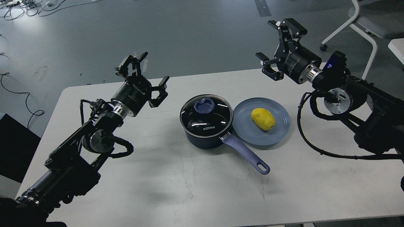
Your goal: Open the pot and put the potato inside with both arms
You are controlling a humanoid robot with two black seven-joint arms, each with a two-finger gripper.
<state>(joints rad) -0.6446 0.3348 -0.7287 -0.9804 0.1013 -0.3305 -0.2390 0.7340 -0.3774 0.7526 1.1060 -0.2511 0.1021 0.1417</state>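
Observation:
The navy pot [202, 138] stands at the table's middle with its glass lid [206, 116] on, a lavender knob [203, 105] on top and the long handle [247, 154] pointing toward the front right. Just right of it, the yellow potato [263, 119] lies on a light-blue plate [277, 134]. My left gripper [143, 77] hovers open, left of the pot and apart from it. My right gripper [277, 47] is raised open above the table's far right, beyond the plate. Neither holds anything.
The white table [176, 189] ends in a far edge just behind both grippers. A white chair [363, 25] stands on the floor at the back right, and cables [19, 91] lie on the floor at the left.

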